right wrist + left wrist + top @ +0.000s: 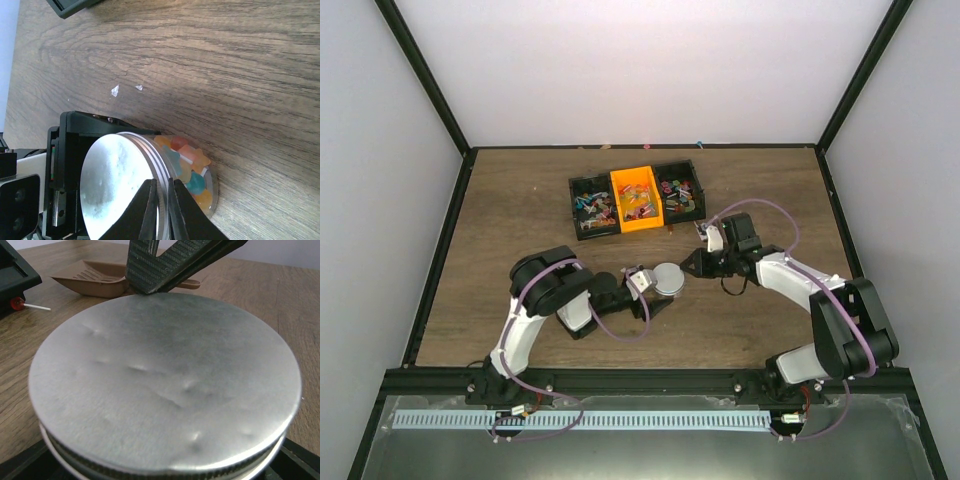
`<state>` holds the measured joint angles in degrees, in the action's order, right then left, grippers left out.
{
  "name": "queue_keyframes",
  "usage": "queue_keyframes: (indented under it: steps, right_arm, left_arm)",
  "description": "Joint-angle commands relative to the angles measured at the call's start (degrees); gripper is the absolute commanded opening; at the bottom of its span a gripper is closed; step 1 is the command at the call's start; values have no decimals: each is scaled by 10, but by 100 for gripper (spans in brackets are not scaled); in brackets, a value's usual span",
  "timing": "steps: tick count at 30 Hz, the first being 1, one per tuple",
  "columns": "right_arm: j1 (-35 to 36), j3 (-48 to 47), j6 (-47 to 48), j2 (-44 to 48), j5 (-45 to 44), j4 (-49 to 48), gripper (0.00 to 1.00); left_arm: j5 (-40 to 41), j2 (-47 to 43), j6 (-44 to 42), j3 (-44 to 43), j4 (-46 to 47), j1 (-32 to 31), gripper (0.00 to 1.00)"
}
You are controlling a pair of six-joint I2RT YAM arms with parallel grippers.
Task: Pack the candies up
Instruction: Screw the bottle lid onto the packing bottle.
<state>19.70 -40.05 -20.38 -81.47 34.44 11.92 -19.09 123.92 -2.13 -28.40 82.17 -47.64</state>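
Observation:
A small round glass jar [200, 175] with a silver screw lid [669, 279] stands on the table in front of the bins. It holds several coloured candies [192, 165], seen through the glass. My left gripper [656, 290] is shut on the jar from the near left. Its black fingers [299, 460] show at the bottom corners of the left wrist view under the lid [165, 380]. My right gripper [162, 212] is shut, its tips resting at the lid's far right edge [686, 266]. It also shows in the left wrist view [150, 282].
A row of three bins, black, orange [636, 200] and black, holds loose candies at the back centre. A brown slotted scoop [95, 276] lies beyond the jar. A red lollipop [17, 303] lies beside a black bin. Black frame rails border the table.

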Motion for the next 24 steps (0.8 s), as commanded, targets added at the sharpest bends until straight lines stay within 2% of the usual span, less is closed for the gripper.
queue_keyframes:
  steps: [1, 8, 17, 21, 22, 24]
  right_arm:
    - [5, 19, 9, -6, 41, 6, 8]
    - [15, 57, 1, 21, 62, 18, 8]
    - [28, 148, -62, 142, 86, 19, 2]
    - [27, 143, -82, 192, 51, 26, 1]
    - [24, 132, -86, 194, 41, 31, 3]
    - [15, 98, -86, 181, 35, 32, 17]
  left_arm:
    - [18, 27, 12, -4, -1, -3, 84]
    - [42, 28, 12, -17, -16, -3, 84]
    - [44, 26, 9, -49, -47, -1, 85]
    - [33, 24, 6, -43, -46, -1, 85]
    - [27, 22, 6, -38, -46, -1, 85]
    - [22, 20, 9, -23, -38, -2, 85]
